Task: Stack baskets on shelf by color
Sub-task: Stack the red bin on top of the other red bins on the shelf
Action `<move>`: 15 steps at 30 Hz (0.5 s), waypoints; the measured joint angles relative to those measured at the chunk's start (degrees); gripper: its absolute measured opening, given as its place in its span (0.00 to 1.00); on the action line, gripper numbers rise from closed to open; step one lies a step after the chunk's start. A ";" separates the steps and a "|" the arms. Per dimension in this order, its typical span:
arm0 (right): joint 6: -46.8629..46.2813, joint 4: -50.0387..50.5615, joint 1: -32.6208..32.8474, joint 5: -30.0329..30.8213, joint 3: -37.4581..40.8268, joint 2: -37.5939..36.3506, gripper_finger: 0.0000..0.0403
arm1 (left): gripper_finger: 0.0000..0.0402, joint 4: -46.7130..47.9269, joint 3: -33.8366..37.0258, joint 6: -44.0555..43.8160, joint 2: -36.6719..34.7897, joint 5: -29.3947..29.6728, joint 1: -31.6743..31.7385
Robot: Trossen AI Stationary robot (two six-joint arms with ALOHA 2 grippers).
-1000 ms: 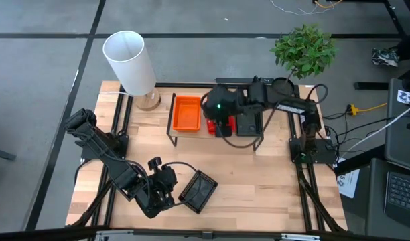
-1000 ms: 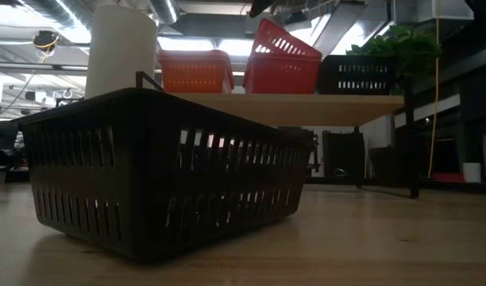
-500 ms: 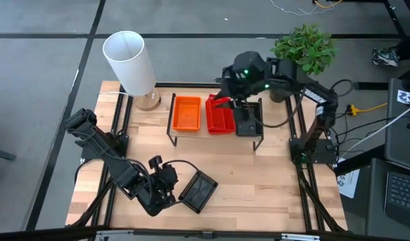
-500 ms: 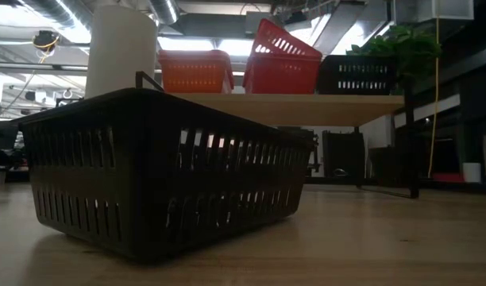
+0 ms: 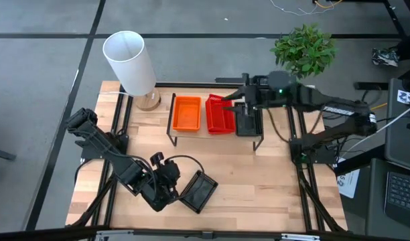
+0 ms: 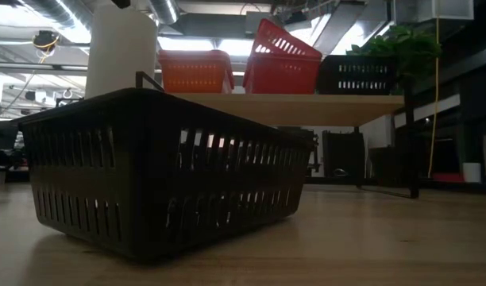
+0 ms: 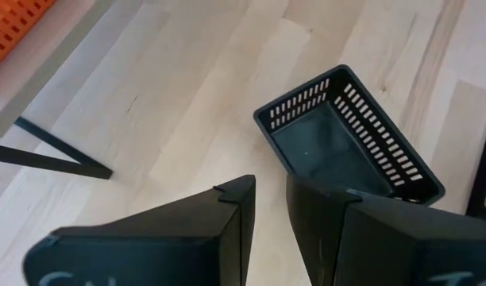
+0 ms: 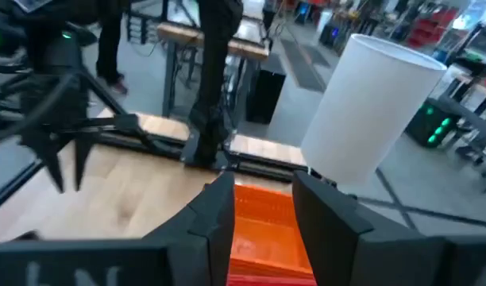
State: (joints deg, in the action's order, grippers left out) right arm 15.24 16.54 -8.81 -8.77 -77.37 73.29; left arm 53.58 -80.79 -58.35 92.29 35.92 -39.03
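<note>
Right gripper (image 5: 226,100) — jaws empty, slightly parted — above the tilted red basket (image 5: 218,114) on the shelf (image 6: 306,107); left gripper (image 5: 173,189) (jaws narrowly apart) beside a black basket (image 5: 199,191).

Orange basket (image 5: 186,113); red basket (image 5: 219,115) — black basket (image 5: 198,191)

A light wooden tabletop (image 5: 258,181) is seen, on which a low wooden shelf (image 6: 306,107) on black wire legs is set toward the far edge. On the shelf, an orange basket (image 5: 186,113), a red basket (image 5: 219,115) sitting tilted, and a black basket (image 5: 248,122) are lined up. A second black basket (image 5: 197,191) lies directly on the tabletop near the front, and a lamp's wooden base (image 5: 149,102) stands at the far left corner.
</note>
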 joint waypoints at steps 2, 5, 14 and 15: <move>-2.05 -5.10 -0.75 0.01 5.20 0.04 0.32 | 0.16 0.00 0.00 0.00 0.00 0.00 0.42; -3.91 -7.43 -1.21 0.25 9.69 1.56 0.32 | 0.16 -0.02 0.00 0.01 0.00 0.00 1.08; -2.97 -11.97 -1.12 0.17 9.77 4.32 0.32 | 0.16 -0.22 0.00 0.02 0.00 0.02 2.45; -2.99 -12.54 -1.11 0.17 9.58 4.84 0.32 | 0.16 -0.24 0.00 0.02 0.00 0.02 2.55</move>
State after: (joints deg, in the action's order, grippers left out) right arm 12.25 4.00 -9.92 -8.60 -67.79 78.13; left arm 53.35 -80.79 -58.33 92.29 35.94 -36.49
